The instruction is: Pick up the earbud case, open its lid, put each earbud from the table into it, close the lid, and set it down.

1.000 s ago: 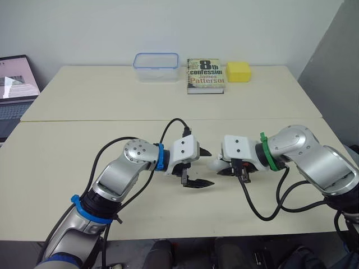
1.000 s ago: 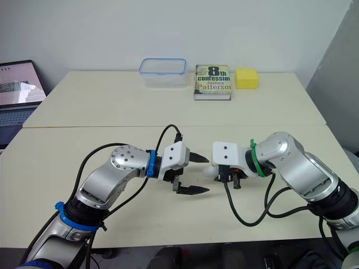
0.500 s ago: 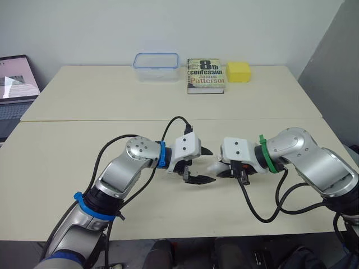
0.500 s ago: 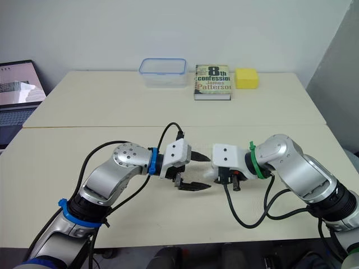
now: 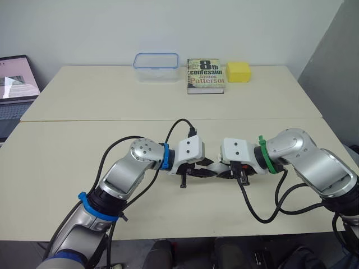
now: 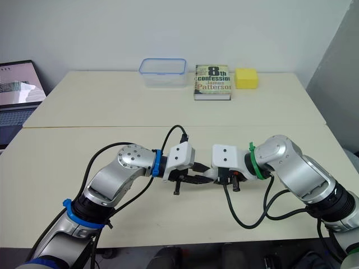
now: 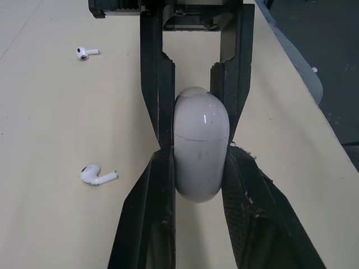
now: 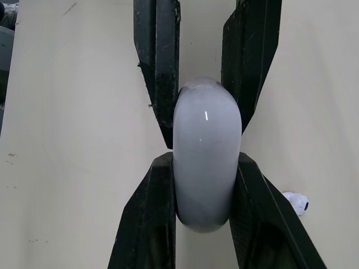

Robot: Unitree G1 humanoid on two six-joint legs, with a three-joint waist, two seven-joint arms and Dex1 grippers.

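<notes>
White and glossy, the pill-shaped plastic earbud case is now pinched from both ends. A second ago only the right gripper had it, while the left gripper was spread wide and standing off. Since then the left arm has slid in and its two black fingers have clamped onto the free half. This two-handed hold looks like a handover from the right gripper to the left; the lid is still shut along its thin seam.

The case hangs between the two wrists, well clear of the cream tabletop near its front middle. Its long axis lies level and runs across the robot, from one gripper to the other. The shorter portion past the seam, probably the lid, points toward the right gripper, and the longer body toward the left. Both grippers are clenched on it.

One small white stemmed earbud lies on the tabletop near the case, and a second white earbud lies well beyond it. Neither has been put in yet.
</notes>
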